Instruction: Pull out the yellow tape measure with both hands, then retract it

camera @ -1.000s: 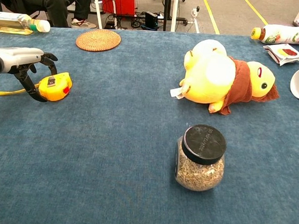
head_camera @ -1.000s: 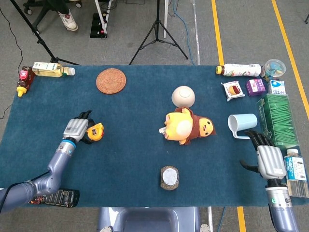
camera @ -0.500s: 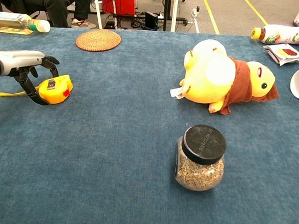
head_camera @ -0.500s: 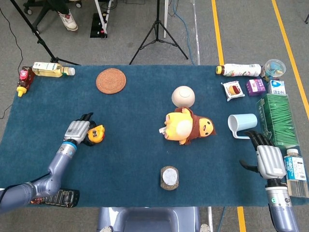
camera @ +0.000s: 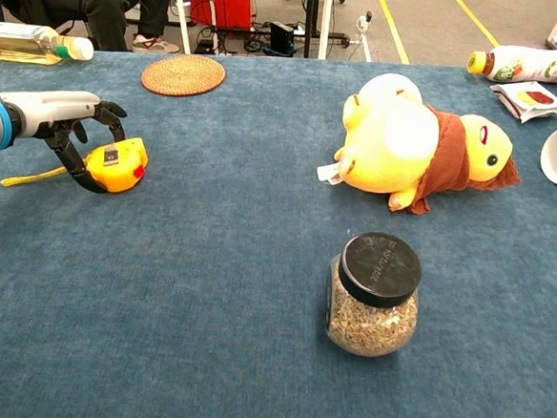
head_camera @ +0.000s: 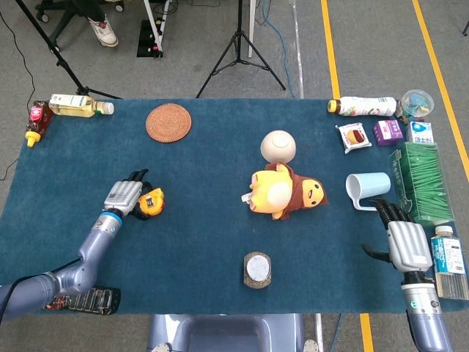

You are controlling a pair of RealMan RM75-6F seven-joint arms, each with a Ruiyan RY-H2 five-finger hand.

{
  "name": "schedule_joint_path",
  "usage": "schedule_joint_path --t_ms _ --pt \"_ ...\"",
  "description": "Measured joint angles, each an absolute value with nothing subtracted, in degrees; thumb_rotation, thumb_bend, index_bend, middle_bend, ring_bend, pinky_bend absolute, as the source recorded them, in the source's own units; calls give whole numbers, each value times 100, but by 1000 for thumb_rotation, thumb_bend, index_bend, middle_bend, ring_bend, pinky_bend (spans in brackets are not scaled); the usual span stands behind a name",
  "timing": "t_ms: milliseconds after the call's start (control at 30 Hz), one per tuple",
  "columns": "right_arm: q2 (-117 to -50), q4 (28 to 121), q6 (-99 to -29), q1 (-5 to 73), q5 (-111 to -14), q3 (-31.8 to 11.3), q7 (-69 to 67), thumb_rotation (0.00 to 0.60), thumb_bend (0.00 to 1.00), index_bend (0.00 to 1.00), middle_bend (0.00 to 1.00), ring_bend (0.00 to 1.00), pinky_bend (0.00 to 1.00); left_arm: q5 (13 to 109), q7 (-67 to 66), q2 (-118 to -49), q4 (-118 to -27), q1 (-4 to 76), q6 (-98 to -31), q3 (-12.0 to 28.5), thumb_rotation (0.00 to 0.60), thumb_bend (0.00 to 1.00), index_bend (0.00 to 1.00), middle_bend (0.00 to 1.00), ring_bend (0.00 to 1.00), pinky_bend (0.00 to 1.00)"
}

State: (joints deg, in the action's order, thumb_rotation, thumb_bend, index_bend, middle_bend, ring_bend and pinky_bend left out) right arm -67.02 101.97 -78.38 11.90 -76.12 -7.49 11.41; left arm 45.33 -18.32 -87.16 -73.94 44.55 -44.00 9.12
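While fingers partly hide it, left hand (camera: 69, 123) grips yellow tape measure (camera: 119, 164), yellow wrist strap trailing from it; right hand (head_camera: 405, 246) empty, fingers apart.

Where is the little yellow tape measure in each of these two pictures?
Head view: the tape measure lies left of centre on the blue table, at the left hand.
Chest view: it is at the far left, at mid height, by the same hand.
Shared landmark: the round woven mat lies beyond it in both.
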Motion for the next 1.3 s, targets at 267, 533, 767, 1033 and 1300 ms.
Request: schedule_joint_path --t_ms 267,533,767,1033,1300 --pt "-6694 10216 -7831 1189 -7616 -740 1136 600 200 173 173 183 222 4691 -1771 -8732 -7389 4431 -4560 919 600 204 491 38 0 228" --pt "-6674 10228 -7866 1168 -7649 -730 1114 600 199 173 173 184 223 4757 -1796 -8339 -7737 4319 -4671 847 600 216 493 47 0 228" --pt "-6658 10216 -7855 1175 -7668 -734 1064 600 200 173 173 184 223 4608 -2022 -7561 -8340 4165 -4765 676 600 216 492 47 0 228" --pt "-6659 10182 -7822 1202 -7704 -739 1002 600 200 173 173 184 223 4319 -2916 -6987 -8843 4171 -4983 347 600 231 492 47 0 227" --pt "-6665 10128 -7842 1178 -7722 -725 914 600 200 173 173 184 223 3859 -4308 -6943 -9091 4471 -5338 25 600 247 493 47 0 211"
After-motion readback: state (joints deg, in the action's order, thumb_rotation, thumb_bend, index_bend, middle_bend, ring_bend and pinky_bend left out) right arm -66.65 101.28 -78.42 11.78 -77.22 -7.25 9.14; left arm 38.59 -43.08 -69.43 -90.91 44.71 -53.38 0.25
